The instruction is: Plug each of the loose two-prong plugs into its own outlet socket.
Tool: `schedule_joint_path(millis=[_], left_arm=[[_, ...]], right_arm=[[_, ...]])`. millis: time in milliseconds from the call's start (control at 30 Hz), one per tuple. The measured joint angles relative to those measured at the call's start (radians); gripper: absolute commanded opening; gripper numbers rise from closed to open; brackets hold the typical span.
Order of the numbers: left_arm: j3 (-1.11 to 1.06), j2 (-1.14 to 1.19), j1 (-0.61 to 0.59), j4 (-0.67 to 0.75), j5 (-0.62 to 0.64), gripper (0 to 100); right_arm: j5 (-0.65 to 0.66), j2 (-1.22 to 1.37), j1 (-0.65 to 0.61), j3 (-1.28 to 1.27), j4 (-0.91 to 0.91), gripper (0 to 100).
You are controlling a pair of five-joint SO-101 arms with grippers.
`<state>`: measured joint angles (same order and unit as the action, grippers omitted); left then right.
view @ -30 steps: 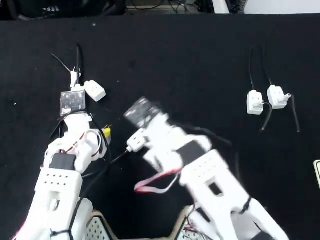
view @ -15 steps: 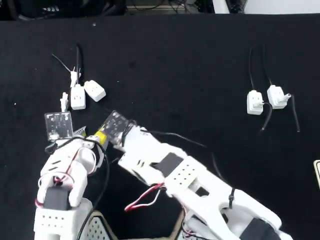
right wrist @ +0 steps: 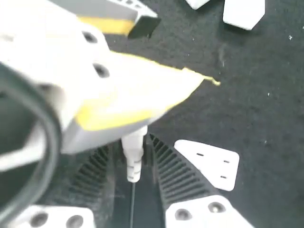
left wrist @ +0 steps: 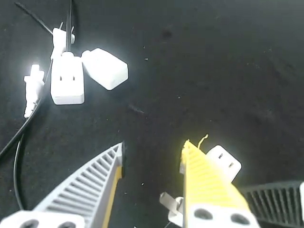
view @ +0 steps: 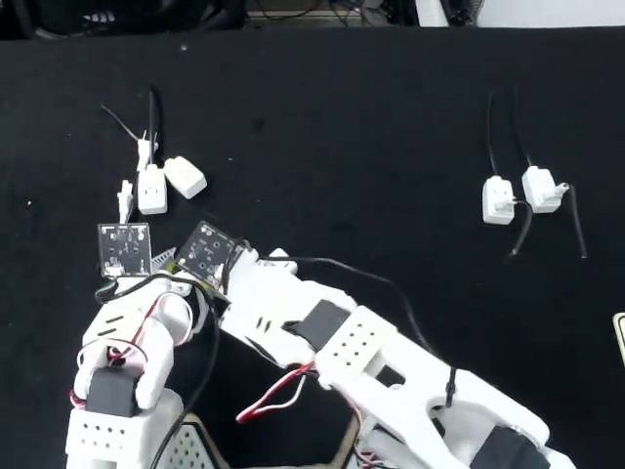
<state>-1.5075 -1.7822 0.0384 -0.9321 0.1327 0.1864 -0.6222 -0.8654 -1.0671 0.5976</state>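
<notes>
I see both arms crowded at lower left: the right arm [view: 361,342] slants in from lower right, its tip just beside the left arm [view: 127,332]. Above them lie two outlet sockets [view: 152,189] [view: 185,177] and a loose plug [view: 124,200]. A second socket pair [view: 498,200] [view: 540,189] sits at right.

The table [view: 391,117] has a black, cloth-like top, and fine pale specks of lint lie on it. Behind the far edge of the table runs a dark strip with cables [view: 322,12] and dark equipment [view: 117,12]. Behind the far right corner of the table there is a bright white surface [view: 547,12]. At the right edge of the table a small pale object [view: 620,337] is cut off.
</notes>
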Motion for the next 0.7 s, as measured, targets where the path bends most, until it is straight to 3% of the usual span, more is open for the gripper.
schedule_joint_path(millis=[333,700], left_arm=[[-0.011,-0.009,-0.006,0.005,0.002,20],[-0.011,-0.009,-0.005,0.005,0.002,20]], right_arm=[[0.002,-0.222,-0.002,-0.064,0.008,1.0],[0.002,-0.255,-0.003,-0.095,-0.020,1.0]])
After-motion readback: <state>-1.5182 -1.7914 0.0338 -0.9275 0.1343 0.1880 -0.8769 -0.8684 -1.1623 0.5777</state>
